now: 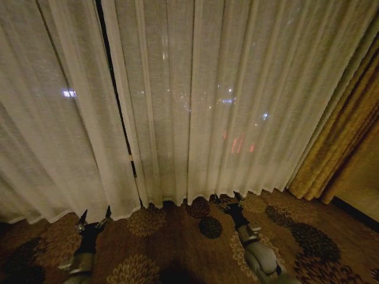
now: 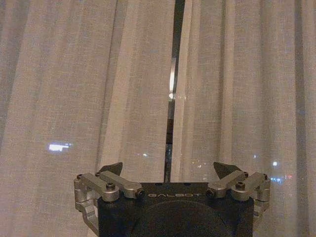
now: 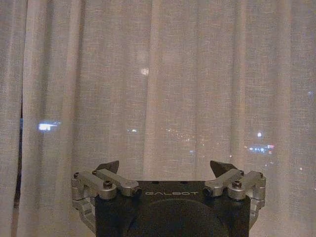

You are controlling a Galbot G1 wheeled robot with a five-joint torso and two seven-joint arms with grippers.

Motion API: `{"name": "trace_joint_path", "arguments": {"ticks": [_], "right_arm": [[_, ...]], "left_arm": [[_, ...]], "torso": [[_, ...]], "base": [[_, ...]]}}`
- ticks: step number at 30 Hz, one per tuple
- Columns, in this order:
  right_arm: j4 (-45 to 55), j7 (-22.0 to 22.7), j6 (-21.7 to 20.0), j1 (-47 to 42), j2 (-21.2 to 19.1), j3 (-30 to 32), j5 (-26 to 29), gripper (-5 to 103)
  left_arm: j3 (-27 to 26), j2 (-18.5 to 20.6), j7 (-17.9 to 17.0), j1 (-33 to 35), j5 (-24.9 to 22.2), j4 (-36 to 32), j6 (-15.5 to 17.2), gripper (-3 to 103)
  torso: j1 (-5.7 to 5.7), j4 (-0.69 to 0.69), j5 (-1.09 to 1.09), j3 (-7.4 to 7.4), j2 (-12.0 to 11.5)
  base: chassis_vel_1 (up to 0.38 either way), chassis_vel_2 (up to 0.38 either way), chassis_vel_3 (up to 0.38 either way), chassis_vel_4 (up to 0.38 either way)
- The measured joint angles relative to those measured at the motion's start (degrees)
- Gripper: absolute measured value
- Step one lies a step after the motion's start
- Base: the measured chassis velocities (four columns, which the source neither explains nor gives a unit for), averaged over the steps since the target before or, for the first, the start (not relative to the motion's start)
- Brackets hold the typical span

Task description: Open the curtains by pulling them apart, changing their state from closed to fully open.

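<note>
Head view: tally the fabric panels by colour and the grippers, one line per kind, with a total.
Sheer cream-white curtains: 2, the left panel and the right panel, with a narrow dark gap between them.
Golden-mustard drapes: 1, at the right edge.
Grippers: 2, the left gripper and the right gripper, both open, low near the curtain hems.
Total: 5

Head view high, angled down at curtains (image 1: 237,100) and carpet (image 1: 177,248), both wrist views low, facing the fabric closely, only the left one centred on the dark gap (image 2: 170,108)
</note>
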Motion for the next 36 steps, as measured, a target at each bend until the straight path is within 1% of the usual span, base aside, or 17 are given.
{"name": "trace_joint_path", "arguments": {"ticks": [13, 16, 19, 20, 21, 23, 25, 26, 27, 29, 30, 31, 32, 34, 36], "right_arm": [[0.1, 0.0, -0.1, -0.2, 0.0, 0.1, 0.0, 100], [1.2, 0.1, -1.0, -1.3, 0.4, 1.2, 0.2, 100], [7.5, 0.8, -6.7, -7.5, 2.3, 7.0, 1.4, 100], [7.5, 0.8, -6.7, -7.5, 2.3, 7.0, 1.4, 100], [9.0, 1.0, -8.2, -9.1, 2.8, 8.5, 1.8, 100], [13.7, 1.6, -12.5, -13.8, 4.3, 12.8, 2.7, 100], [17.2, 2.0, -15.7, -17.3, 5.4, 16.1, 3.5, 100], [17.2, 2.0, -15.7, -17.3, 5.4, 16.1, 3.5, 100], [18.4, 2.1, -16.8, -18.4, 5.8, 17.2, 3.7, 100], [23.4, 2.7, -21.3, -23.5, 7.4, 21.9, 4.8, 100], [24.2, 1.7, -20.1, -24.6, 7.5, 23.2, 4.8, 100], [24.2, 1.7, -20.1, -24.6, 7.5, 23.2, 4.8, 100], [23.8, 0.5, -18.2, -25.1, 7.5, 24.1, 4.6, 100], [21.0, -1.6, -14.7, -24.2, 7.5, 24.4, 3.8, 100], [20.4, -2.1, -14.1, -23.7, 7.5, 24.3, 3.4, 100]], "left_arm": [[0.0, 0.0, 0.0, 0.0, 0.0, 0.0, 0.0, 100], [0.0, 0.0, 0.0, 0.0, 0.0, 0.0, 0.0, 100], [0.0, 0.0, 0.0, 0.0, 0.0, 0.0, 0.0, 100], [0.0, 0.0, 0.0, 0.0, 0.0, 0.0, 0.0, 100], [0.0, 0.0, 0.0, 0.0, 0.0, 0.0, 0.0, 100], [0.0, 0.0, 0.0, 0.0, 0.0, 0.0, 0.0, 100], [0.0, 0.0, 0.0, 0.0, 0.0, 0.0, 0.0, 100], [0.0, 0.0, 0.0, 0.0, 0.0, 0.0, 0.0, 100], [0.0, 0.0, 0.0, 0.0, 0.0, 0.0, 0.0, 100], [0.0, 0.0, 0.0, 0.0, 0.0, 0.0, 0.0, 100], [0.0, 0.0, 0.0, 0.0, 0.0, 0.0, 0.0, 100], [0.0, 0.0, 0.0, 0.0, 0.0, 0.0, 0.0, 100], [0.0, 0.0, 0.0, 0.0, 0.0, 0.0, 0.0, 100], [0.0, 0.0, 0.0, 0.0, 0.0, 0.0, 0.0, 100], [0.0, 0.0, 0.0, 0.0, 0.0, 0.0, 0.0, 100]], "torso": [[0.00, 0.01, 0.00, 0.00, 0.0], [0.00, 0.02, 0.01, 0.00, 0.0], [0.00, -0.01, 0.01, 0.00, 0.0], [0.00, -0.01, 0.01, 0.00, 0.0], [0.00, 0.00, 0.01, 0.00, 0.0], [0.00, 0.00, 0.00, -0.01, 0.0], [0.00, -0.01, 0.00, 0.00, 0.0], [0.00, -0.01, 0.00, 0.00, 0.0], [0.00, -0.01, 0.00, -0.01, 0.0], [0.00, -0.01, 0.00, -0.01, 0.0], [0.00, -0.03, -0.01, 0.00, 0.0], [0.00, -0.03, -0.01, 0.00, 0.0], [-0.01, -0.03, -0.06, -0.01, 0.0], [-0.01, -0.01, 0.04, -0.01, 0.0], [-0.01, 0.02, 0.01, -0.01, 0.0]], "base": [[0.000, 0.000, 0.000, 0.000], [0.000, 0.000, 0.000, 0.000], [0.000, 0.000, 0.000, 0.000], [0.000, 0.000, 0.000, 0.000], [0.000, 0.000, 0.000, 0.000], [0.000, 0.000, 0.000, 0.000], [0.000, 0.000, 0.000, 0.000], [0.000, 0.000, 0.000, 0.000], [0.000, 0.000, 0.000, 0.000], [0.000, 0.000, 0.000, 0.000], [0.000, 0.000, 0.000, 0.000], [0.000, 0.000, 0.000, 0.000], [0.000, 0.000, 0.000, 0.000], [0.000, 0.000, 0.000, 0.000], [0.000, 0.000, 0.000, 0.000]]}}
